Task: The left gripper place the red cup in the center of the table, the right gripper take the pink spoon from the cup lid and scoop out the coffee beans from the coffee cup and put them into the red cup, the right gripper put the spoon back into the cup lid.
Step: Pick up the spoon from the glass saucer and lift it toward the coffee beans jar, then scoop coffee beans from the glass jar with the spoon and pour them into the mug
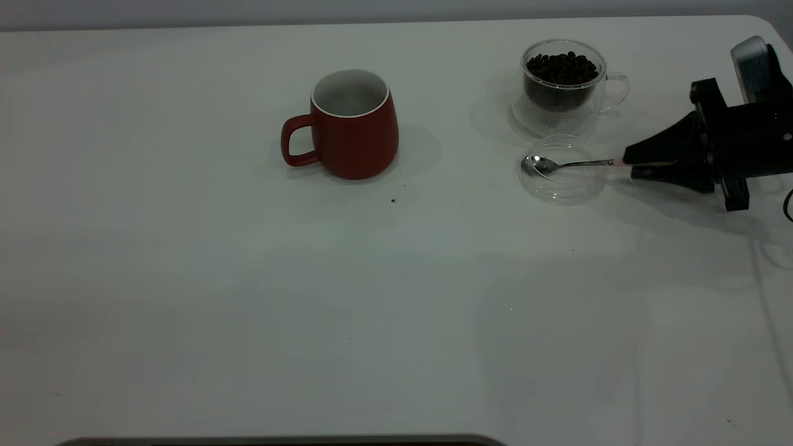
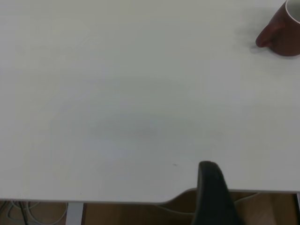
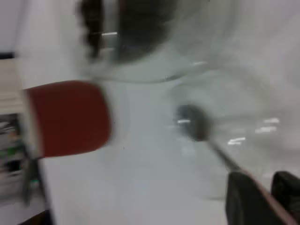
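The red cup [image 1: 356, 133] stands upright and empty near the table's middle, handle to the left. My right gripper [image 1: 633, 166] reaches in from the right and is shut on the pink spoon [image 1: 557, 165] by the end of its handle. The spoon's metal bowl lies over the clear cup lid [image 1: 562, 183]. Just behind the lid stands the glass coffee cup [image 1: 562, 83], filled with coffee beans [image 1: 562, 67]. The right wrist view shows the spoon [image 3: 194, 123] running out from the gripper [image 3: 261, 180], with the red cup [image 3: 70, 117] beyond. My left gripper [image 2: 212, 187] is parked at the table's edge, far from the red cup [image 2: 283, 33].
One stray dark bean [image 1: 393, 200] lies on the white table [image 1: 248, 297] just in front of the red cup. The table's rounded far right corner is behind the right arm.
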{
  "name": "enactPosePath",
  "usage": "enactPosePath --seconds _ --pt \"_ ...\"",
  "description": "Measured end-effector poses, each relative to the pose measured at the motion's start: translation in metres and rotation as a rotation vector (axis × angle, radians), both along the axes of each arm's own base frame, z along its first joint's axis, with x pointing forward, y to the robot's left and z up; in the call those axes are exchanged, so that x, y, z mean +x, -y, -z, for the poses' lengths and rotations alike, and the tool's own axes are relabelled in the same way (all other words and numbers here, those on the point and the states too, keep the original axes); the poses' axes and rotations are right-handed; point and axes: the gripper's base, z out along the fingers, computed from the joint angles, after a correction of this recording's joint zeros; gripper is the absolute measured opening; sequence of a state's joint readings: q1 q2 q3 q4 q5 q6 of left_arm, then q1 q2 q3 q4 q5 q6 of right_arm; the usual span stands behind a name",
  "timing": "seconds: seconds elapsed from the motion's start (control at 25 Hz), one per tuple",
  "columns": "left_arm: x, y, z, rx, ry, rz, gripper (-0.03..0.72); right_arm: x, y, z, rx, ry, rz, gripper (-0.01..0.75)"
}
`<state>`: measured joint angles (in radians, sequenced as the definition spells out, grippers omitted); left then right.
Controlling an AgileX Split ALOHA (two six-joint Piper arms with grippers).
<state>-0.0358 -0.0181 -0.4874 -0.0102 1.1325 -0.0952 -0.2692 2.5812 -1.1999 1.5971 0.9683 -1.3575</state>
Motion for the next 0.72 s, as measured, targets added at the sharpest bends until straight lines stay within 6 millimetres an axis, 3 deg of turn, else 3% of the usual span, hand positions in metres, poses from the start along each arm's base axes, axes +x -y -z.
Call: enactPosePath --seconds 0.2,0.4,0.56,0.72 --pt "0.0 0.0 0.0 0.0 0.0 0.0 0.493 0.003 0.011 -0.023 -0.075 0.033 -0.058 0.092" --pt "0.0 0.0 0.0 0.0 0.0 0.0 0.493 0.012 0.025 -0.092 -0.14 0.094 -0.099 0.092" --pt "0.0 0.0 0.0 0.0 0.0 0.0 0.493 0.019 0.016 -0.15 -0.156 0.193 -0.109 0.092" --pt "0.0 0.0 0.0 0.0 0.0 0.0 0.493 0.042 0.004 -0.164 -0.229 0.27 -0.079 0.092"
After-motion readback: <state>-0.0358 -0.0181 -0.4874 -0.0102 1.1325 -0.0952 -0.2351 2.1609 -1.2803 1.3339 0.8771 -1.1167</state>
